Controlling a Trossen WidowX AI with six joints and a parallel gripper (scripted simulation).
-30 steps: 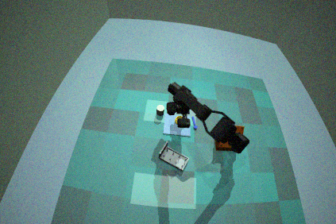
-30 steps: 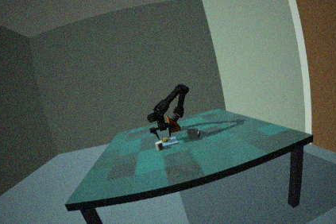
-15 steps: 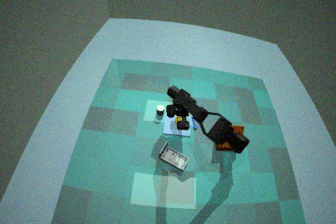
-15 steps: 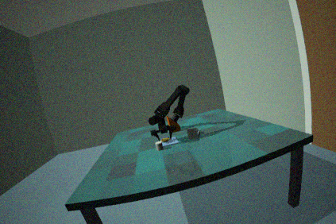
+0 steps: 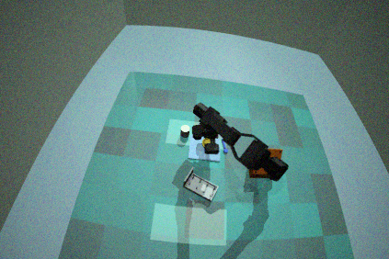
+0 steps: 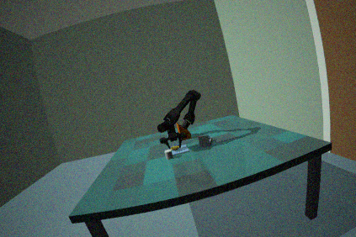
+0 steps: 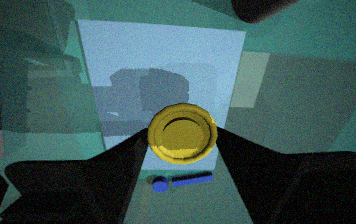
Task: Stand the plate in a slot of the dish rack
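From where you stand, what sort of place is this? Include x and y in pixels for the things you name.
Probably a plain indoor room set up for practising dish handling: a black robot arm [image 5: 223, 129] [image 6: 179, 111] over a patchwork-topped table [image 5: 125, 184] [image 6: 241, 168], with a yellow plate [image 5: 206, 142] [image 6: 175, 148] [image 7: 182, 134].

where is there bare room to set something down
In the top view, the table has room left of the white-topped cylinder and below the dish rack. It's crowded where claw, yellow plate and blue utensil cluster.
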